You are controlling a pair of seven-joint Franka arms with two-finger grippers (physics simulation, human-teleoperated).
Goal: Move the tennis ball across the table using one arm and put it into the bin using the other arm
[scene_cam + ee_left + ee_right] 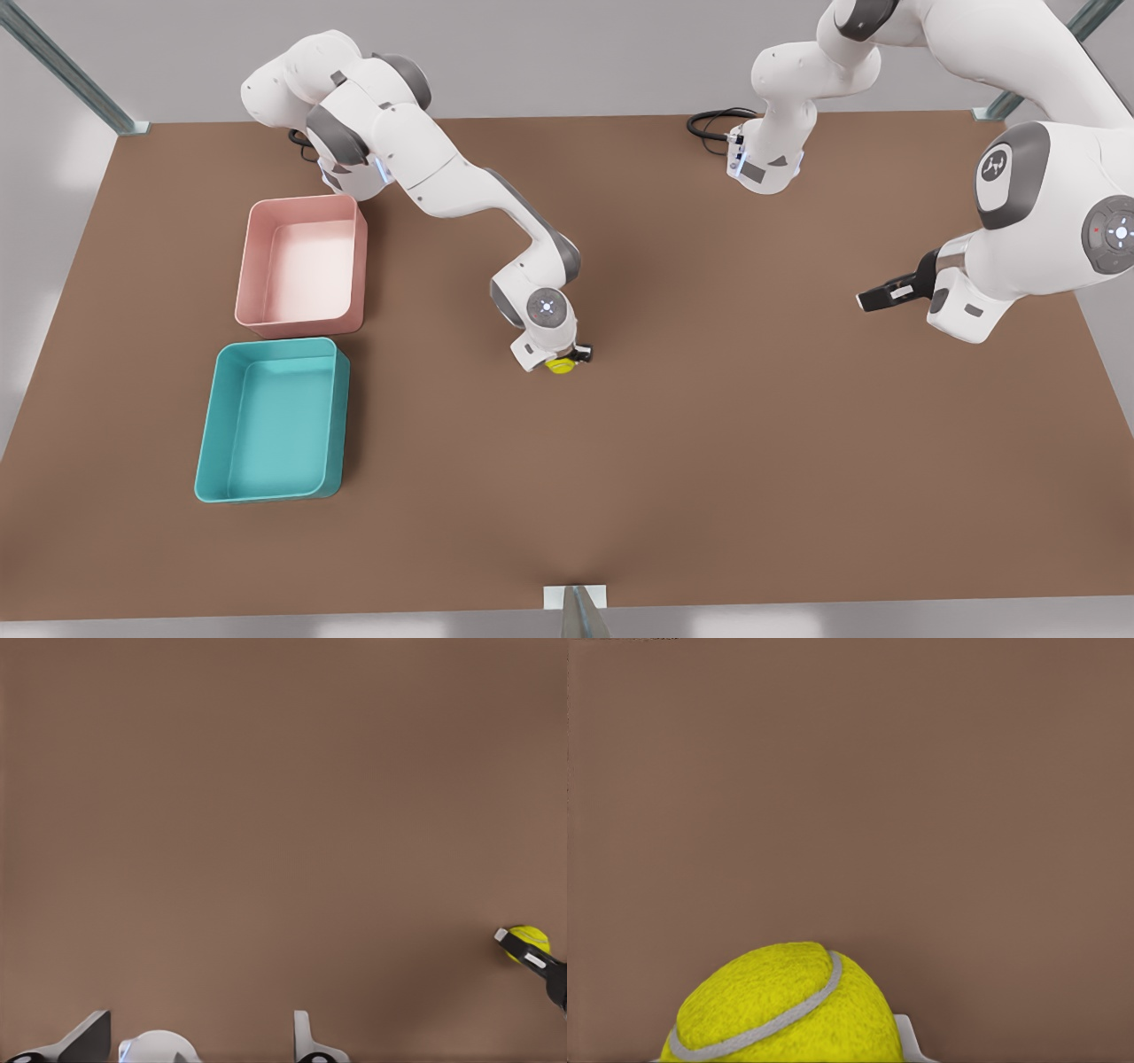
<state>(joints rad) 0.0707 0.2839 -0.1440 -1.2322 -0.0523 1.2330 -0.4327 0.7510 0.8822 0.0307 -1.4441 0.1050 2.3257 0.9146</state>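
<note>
Right gripper (pixel 567 359) is clamping the tennis ball (pixel 560 364) mid-frame — light, fuzzy, grippy, so squeezing across its middle works; left gripper (pixel 873 299) is waiting open, right edge.

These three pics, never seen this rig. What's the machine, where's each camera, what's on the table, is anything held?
It is a simulator render of two white robot arms, each ending in a two-finger tool.

The big picture comes from a camera looking down on the brown table. The other two come from cameras mounted on the arms' wrists.

On the table, at the front view's left, sit a pink tub and a teal bin, side by side and apart from the arms' tools.

Near the table's middle, the right tool is shut on the tennis ball; its wrist camera sees the ball up close.

The left tool, at the front view's right, holds nothing and waits; its fingers stand open, and its camera catches the ball far off.
</note>
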